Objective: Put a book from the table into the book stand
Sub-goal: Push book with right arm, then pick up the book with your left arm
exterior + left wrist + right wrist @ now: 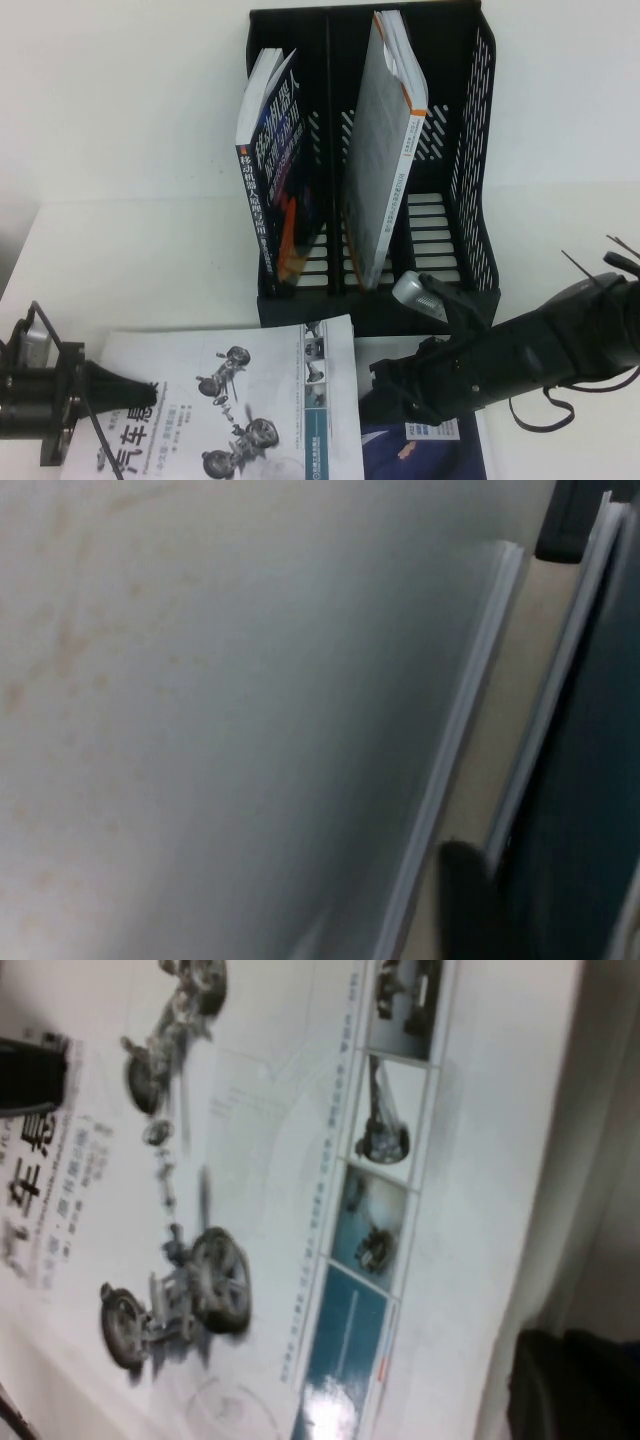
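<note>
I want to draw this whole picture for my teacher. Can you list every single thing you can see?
book stand: 1, black, at the back of the table, three upright slots.
book with a dark cover: 1, dark with white title, leaning in the stand's left slot.
grey-covered book: 1, grey with an orange spine band, standing in the middle slot.
book: 1, white-grey with a car parts drawing, flat on the table at the front.
white-and-blue book: 1, flat to the right of that book, partly hidden under the right arm.
table: 1, white.
left claw: 1, black, at the flat book's left edge.
right claw: 1, black, at the flat book's right edge.
</note>
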Controlling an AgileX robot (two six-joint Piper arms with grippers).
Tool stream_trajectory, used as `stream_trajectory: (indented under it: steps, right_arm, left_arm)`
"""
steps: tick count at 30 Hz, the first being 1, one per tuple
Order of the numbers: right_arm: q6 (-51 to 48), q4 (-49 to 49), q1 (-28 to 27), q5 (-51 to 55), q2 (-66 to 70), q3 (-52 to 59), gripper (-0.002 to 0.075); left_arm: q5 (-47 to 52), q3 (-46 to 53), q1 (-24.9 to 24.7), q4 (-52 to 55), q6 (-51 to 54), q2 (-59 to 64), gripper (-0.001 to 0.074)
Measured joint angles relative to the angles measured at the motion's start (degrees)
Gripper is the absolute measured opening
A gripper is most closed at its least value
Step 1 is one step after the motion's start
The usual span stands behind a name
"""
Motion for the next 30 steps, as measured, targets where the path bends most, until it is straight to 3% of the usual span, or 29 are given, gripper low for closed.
stream_trajectory:
  steps: [3, 13, 21, 30]
  right_arm:
    - [0.5, -2.37, -0.64, -0.14, -0.21, 0.0, 0.0]
    - [7.06, -18.25, -8.01, 0.85, -9.56, 0.2, 0.0]
    - [9.26, -22.9, -8.12, 5.26, -14.65, 0.2, 0.0]
    - [12.55, -28.03, -8.12, 6.49, -19.59, 0.2, 0.0]
  left_arm:
    - [-0.11, 0.15, 0.0, 0.14, -1.62, -0.74, 0.0125]
    - [-1.69, 0.98, -0.42, 2.97, -10.7, -18.75, 0.0125]
    - [-0.65, 0.74, -0.42, 5.38, -17.78, -40.63, 0.0125]
    - [1.02, -4.73, -0.42, 9.85, -27.69, -54.37, 0.0123]
